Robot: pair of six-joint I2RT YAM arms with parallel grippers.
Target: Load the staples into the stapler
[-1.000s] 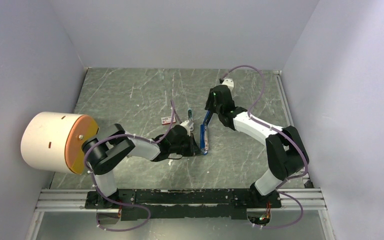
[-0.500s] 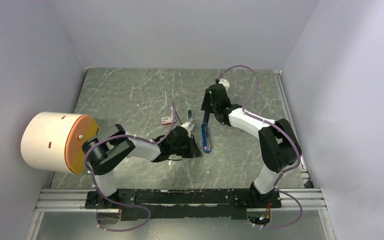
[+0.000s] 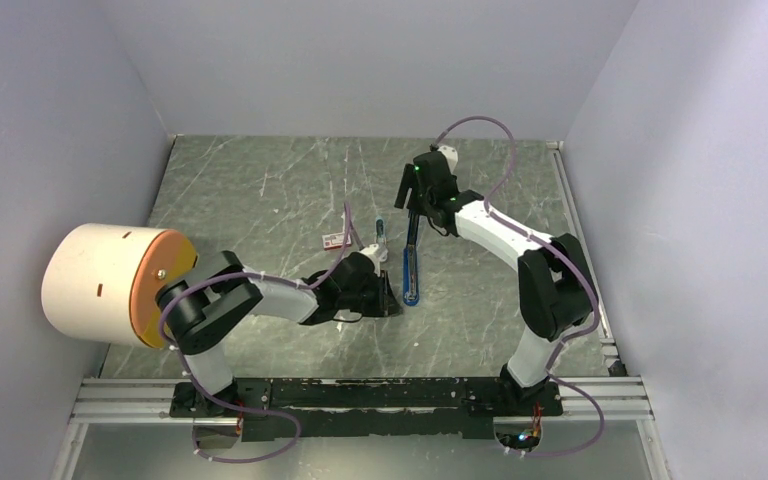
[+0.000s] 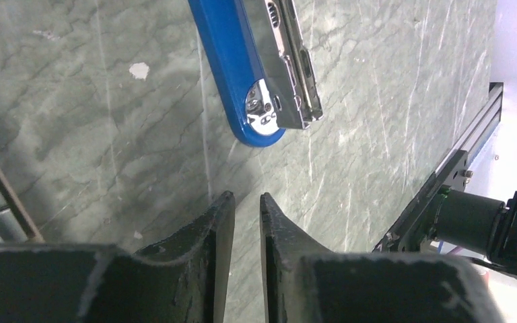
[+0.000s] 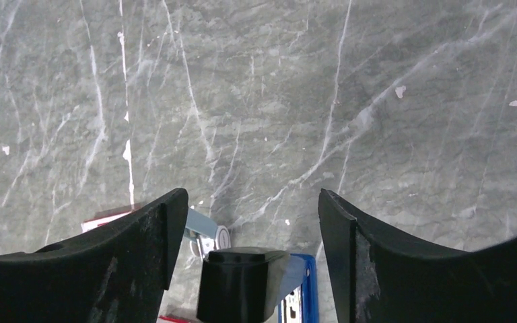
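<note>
The left tool (image 4: 248, 202) is open by only a narrow slit, its two matte black fingers tapering to blunt tips with nothing between them, low over the worktop (image 3: 260, 190) just short of the stapler (image 4: 242, 74). Most of that tool is cut off by the bottom edge of the left wrist view, and in the overhead view its tips show just right of the arm's own wrist. The right tool (image 5: 252, 195) stands wide open and empty, its broad black fingers cropped at the lower corners of the frame. The stapler (image 3: 411, 270) lies at the centre of the overhead view, a slim bar running from top to bottom, with the right tool (image 3: 405, 205) over its upper end and the left tool (image 3: 385, 298) beside its lower end. Up close it has a glossy blue plastic body with a rounded end, a riveted pivot and a bright steel channel. Whether staples sit in that channel cannot be told. In the right wrist view only a blue sliver (image 5: 299, 282) and a black squarish block (image 5: 242, 282) show at the bottom edge. A red-and-white box (image 3: 336, 240) and a pale blue-grey piece (image 3: 380, 232) lie left of the stapler, too small to read. The worktop is grey-green stone-patterned, veined and scratched white.
</note>
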